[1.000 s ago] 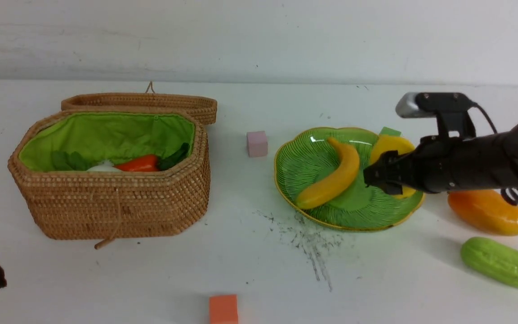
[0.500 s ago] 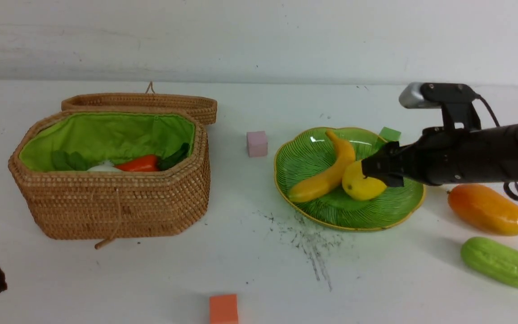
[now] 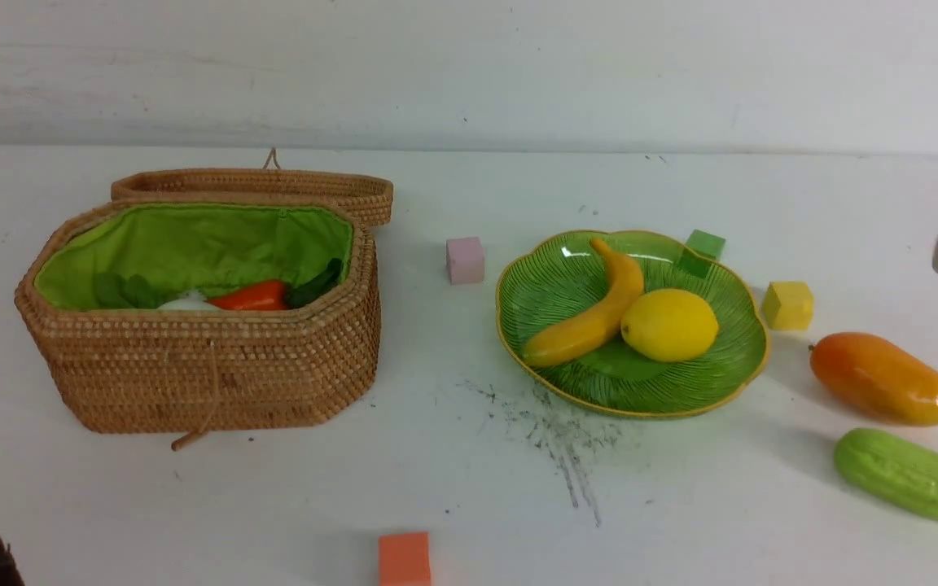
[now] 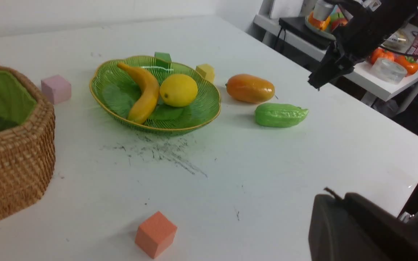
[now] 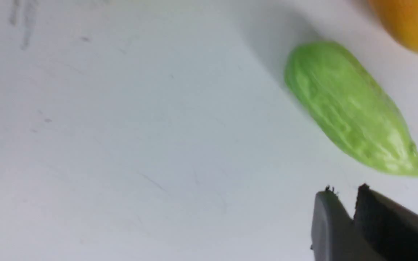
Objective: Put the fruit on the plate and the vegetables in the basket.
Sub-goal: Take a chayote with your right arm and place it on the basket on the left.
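On my screen the plate (image 3: 554,297) sits right of centre on the desk (image 3: 469,456), and I am placing everything else from it. Two of the fruit lie on it: the banana (image 3: 591,317) runs diagonally across its left half, and the lemon (image 3: 669,325) rests against the banana's right side. The mango (image 3: 880,378) lies on the desk just right of the plate, apart from its rim. The gourd (image 3: 913,476) lies right of the plate as well, nearer to me than the mango.

The basket (image 3: 208,374) stands well to the left of the plate with its lid (image 3: 265,185) folded back behind it. The carrot (image 3: 251,296) and the white radish (image 3: 184,303) lie inside on the green lining.

My right end effector (image 5: 344,192) hangs off the desk well to the right of the plate, close to the gourd and not touching it. Its fingers are drawn together with only a thin slit at the tips, and nothing is between them. My left end effector (image 4: 334,197) sits far left of the plate, near my edge of the desk. It is closed and empty.

A pink cube (image 3: 466,260) stands just left of the plate. A green cube (image 3: 703,245) sits against its far right rim, a yellow cube (image 3: 788,305) just off its right rim. An orange cube (image 3: 405,558) lies left of it, nearest to me.
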{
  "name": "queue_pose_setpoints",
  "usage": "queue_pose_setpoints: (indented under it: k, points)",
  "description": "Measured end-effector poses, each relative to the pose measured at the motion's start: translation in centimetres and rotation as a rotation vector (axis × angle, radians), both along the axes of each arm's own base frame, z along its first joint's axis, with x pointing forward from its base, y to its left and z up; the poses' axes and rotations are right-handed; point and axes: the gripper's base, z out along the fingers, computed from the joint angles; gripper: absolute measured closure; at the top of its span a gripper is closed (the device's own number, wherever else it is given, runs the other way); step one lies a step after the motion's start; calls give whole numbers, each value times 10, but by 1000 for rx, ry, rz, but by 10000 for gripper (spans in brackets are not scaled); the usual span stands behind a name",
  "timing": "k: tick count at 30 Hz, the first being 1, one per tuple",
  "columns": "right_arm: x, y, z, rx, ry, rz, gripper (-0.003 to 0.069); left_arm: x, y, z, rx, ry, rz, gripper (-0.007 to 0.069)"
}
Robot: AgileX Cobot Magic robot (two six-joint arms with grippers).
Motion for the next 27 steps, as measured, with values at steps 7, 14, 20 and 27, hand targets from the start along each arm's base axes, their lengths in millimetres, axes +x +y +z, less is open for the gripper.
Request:
queue_pose_setpoints:
  k: [7,14,20,27]
  points:
    - [15,-8,-23,-62,67,-19,235,-1,0,-1,32,-24,-16,599]
    - [45,-12,-62,-89,72,28,-15,-1,0,-1,45,-39,-20,599]
    - [60,-17,-95,-135,126,74,15,-1,0,-1,45,-39,-20,599]
    - [70,-15,-120,-131,151,128,74,-1,0,-1,45,-39,-20,599]
